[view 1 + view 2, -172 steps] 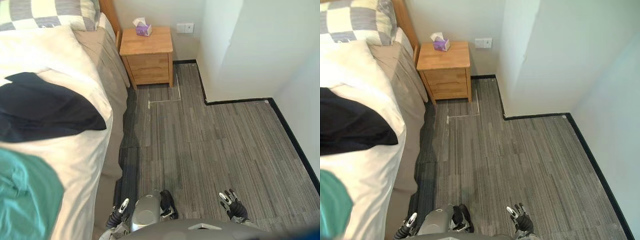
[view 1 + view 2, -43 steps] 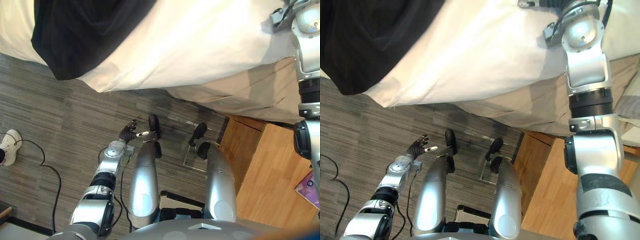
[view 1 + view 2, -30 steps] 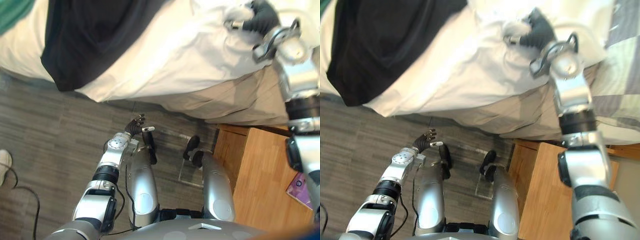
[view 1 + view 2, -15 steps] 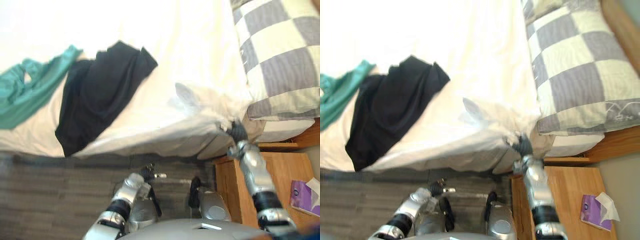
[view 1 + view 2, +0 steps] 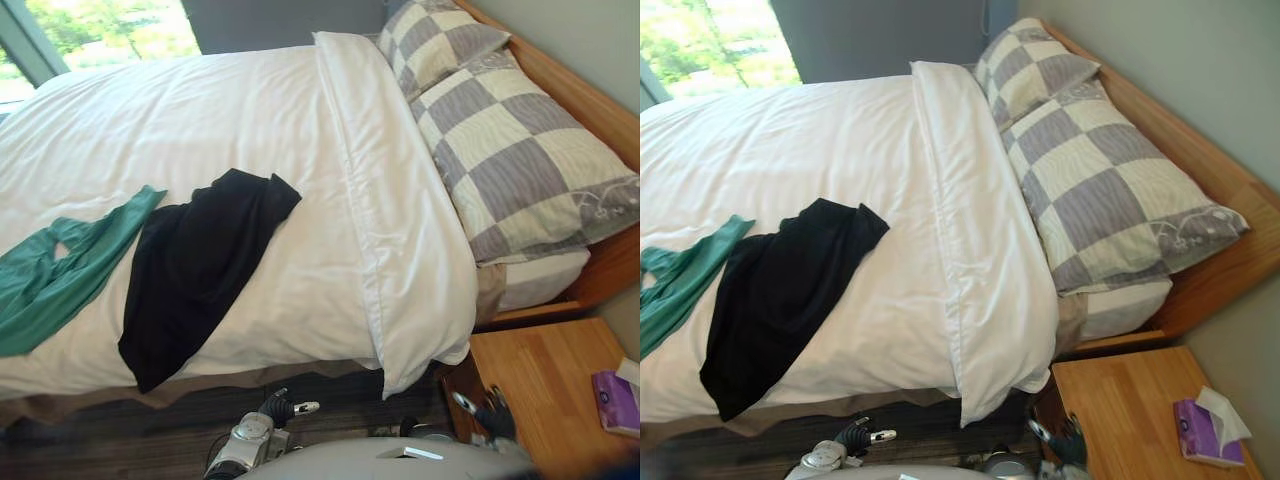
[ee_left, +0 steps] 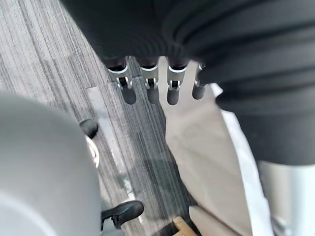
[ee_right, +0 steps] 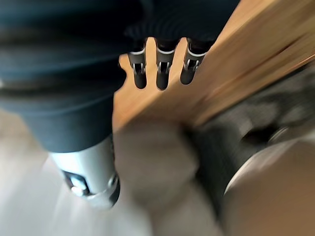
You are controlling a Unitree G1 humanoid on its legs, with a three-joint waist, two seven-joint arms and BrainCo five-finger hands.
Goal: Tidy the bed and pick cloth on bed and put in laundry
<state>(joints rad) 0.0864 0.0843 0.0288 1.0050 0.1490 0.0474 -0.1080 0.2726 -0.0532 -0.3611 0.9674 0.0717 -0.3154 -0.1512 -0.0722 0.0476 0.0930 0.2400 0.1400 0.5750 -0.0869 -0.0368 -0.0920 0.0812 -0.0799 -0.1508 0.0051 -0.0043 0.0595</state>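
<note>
A black cloth [image 5: 200,270] lies crumpled on the white duvet [image 5: 230,120], near the bed's front edge. A teal cloth [image 5: 50,280] is spread beside it on the left, their edges touching. My left hand [image 5: 278,408] hangs low over the floor in front of the bed, its fingers [image 6: 147,88] relaxed and holding nothing. Beside the wooden nightstand [image 5: 545,395], my right hand [image 5: 492,414] is also low, with straight fingers [image 7: 161,69] and nothing in them. Both hands are well clear of the cloths.
Two grey-and-cream checked pillows [image 5: 510,160] lie at the head of the bed against the wooden headboard [image 5: 590,100]. A purple tissue box [image 5: 615,390] sits on the nightstand. The duvet corner [image 5: 420,360] hangs over the bed's side. Grey carpet [image 6: 64,64] lies below.
My right hand has let go of the duvet corner and moved beside the nightstand. The camera has tilted up over the bed. The left hand stays low.
</note>
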